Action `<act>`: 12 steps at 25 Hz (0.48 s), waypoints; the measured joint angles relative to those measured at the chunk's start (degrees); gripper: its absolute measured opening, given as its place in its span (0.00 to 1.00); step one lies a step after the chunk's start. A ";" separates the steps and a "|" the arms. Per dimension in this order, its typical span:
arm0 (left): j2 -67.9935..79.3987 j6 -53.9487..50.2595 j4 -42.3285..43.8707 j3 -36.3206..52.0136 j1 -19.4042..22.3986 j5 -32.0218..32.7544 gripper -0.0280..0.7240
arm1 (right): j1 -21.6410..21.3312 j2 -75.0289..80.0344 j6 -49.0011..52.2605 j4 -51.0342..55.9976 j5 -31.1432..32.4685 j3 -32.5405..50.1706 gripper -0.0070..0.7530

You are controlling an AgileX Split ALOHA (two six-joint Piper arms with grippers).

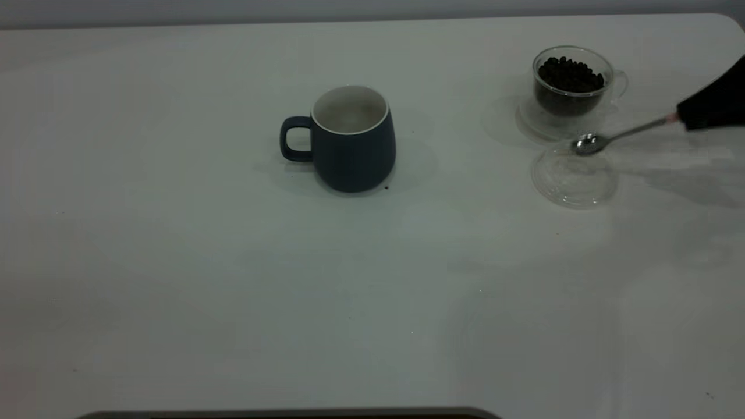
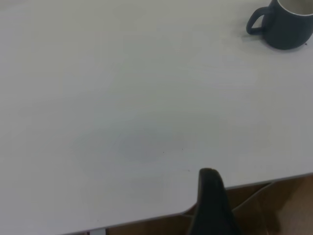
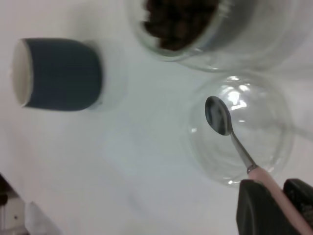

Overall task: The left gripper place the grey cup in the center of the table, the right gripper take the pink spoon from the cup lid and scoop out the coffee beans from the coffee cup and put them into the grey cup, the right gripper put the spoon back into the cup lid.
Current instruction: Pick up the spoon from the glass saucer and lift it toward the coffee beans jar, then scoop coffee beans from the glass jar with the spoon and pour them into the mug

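Exterior view: the grey cup [image 1: 353, 139] stands mid-table [image 1: 174, 262]. The right gripper [image 1: 713, 105], cut off at the edge, clamps the pink spoon [image 1: 617, 135], apparently lifted above the cup lid [image 1: 574, 177], beside the coffee cup [image 1: 573, 81] of coffee beans [image 1: 570, 74].

Left wrist view: the left gripper [image 2: 211, 205] is mostly hidden, but it is open.

Right wrist view: fingers [image 3: 257, 208] pinch the pink handle.

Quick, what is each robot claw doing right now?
Left gripper: open.
Right gripper: closed on the pink spoon, above the cup lid.
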 joint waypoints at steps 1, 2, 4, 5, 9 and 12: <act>0.00 0.00 0.00 0.00 0.00 0.00 0.79 | 0.00 -1.42 0.12 -0.80 1.47 0.00 0.14; 0.00 0.00 0.00 0.00 0.00 0.00 0.79 | 0.00 -2.63 0.12 -1.37 3.00 0.00 0.14; 0.00 0.00 0.00 0.00 0.00 0.00 0.79 | 0.00 -5.74 0.14 -1.67 5.54 0.05 0.14; 0.00 0.00 0.00 0.00 0.00 0.00 0.79 | 0.00 -6.99 0.14 -1.47 6.04 -0.01 0.14; 0.00 0.00 0.00 0.00 0.00 0.00 0.79 | 0.80 -9.57 0.40 1.67 6.84 -3.38 0.14; 0.00 -0.08 0.00 0.00 0.00 0.00 0.79 | 2.59 -7.89 3.06 3.39 3.39 -7.23 0.14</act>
